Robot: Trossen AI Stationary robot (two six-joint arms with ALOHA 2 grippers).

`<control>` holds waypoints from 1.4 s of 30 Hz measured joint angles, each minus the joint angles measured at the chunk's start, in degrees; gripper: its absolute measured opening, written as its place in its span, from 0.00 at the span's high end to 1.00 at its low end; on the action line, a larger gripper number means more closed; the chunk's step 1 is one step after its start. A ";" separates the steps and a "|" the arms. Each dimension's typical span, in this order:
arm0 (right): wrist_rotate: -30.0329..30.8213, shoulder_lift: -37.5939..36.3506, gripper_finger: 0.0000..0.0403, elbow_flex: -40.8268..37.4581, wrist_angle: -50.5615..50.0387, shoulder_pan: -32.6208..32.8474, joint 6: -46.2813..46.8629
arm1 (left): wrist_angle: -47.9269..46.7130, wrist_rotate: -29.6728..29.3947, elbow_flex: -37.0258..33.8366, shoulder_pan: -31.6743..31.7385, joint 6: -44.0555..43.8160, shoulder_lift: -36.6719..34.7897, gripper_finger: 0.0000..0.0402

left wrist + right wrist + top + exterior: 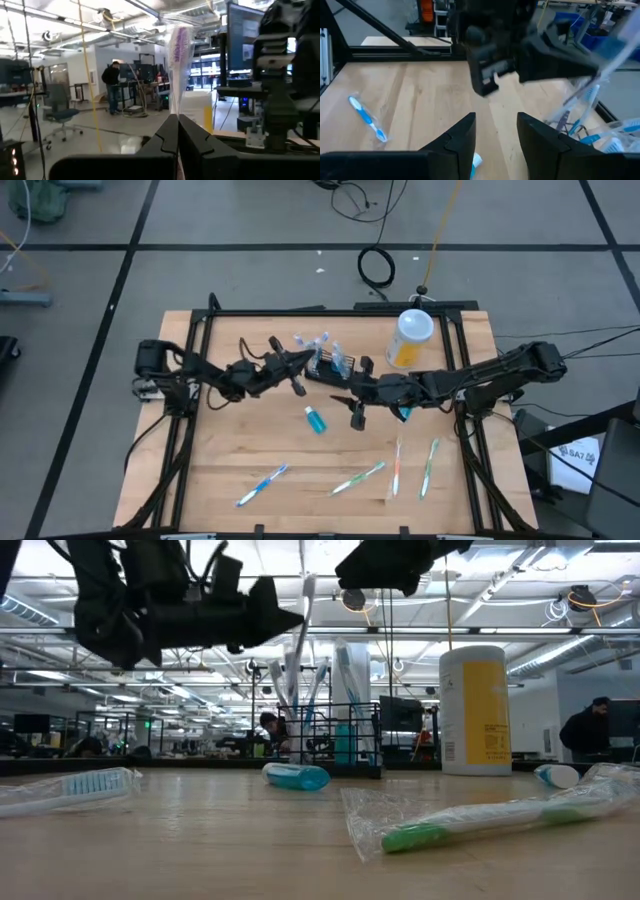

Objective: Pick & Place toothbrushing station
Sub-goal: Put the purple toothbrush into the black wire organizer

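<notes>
the left tool [300,388] grips a wrapped brush [178,55] beside the caddy [333,364] near the tabletop's far edge; the right tool [357,420] hangs open. crowded arms risk collision or tipping the caddy.

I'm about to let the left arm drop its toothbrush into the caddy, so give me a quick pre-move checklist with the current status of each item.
1. Left gripper shut on the toothbrush: ok, the brush stands up from between the closed fingers.
2. Left gripper near the caddy: ok, in the high view it sits just left of it.
3. Caddy upright: ok in the low view, with brushes already standing in it.
4. Room left in the caddy: cannot tell.
5. Right gripper empty: ok, open with nothing between the fingers.
6. Right arm clear of the path: not ok, it hangs close by the caddy.
</notes>
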 joint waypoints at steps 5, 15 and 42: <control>0.09 0.00 0.67 0.00 0.13 -0.87 0.22 | 0.42 -0.03 0.05 1.63 -1.95 3.43 1.00; 0.07 -0.02 0.67 0.00 0.05 -0.86 0.62 | -1.76 -0.41 0.07 2.30 -2.38 3.46 1.00; -0.20 0.00 0.67 0.00 -0.02 -0.82 0.63 | -14.58 -17.21 0.07 -3.60 0.71 3.43 0.99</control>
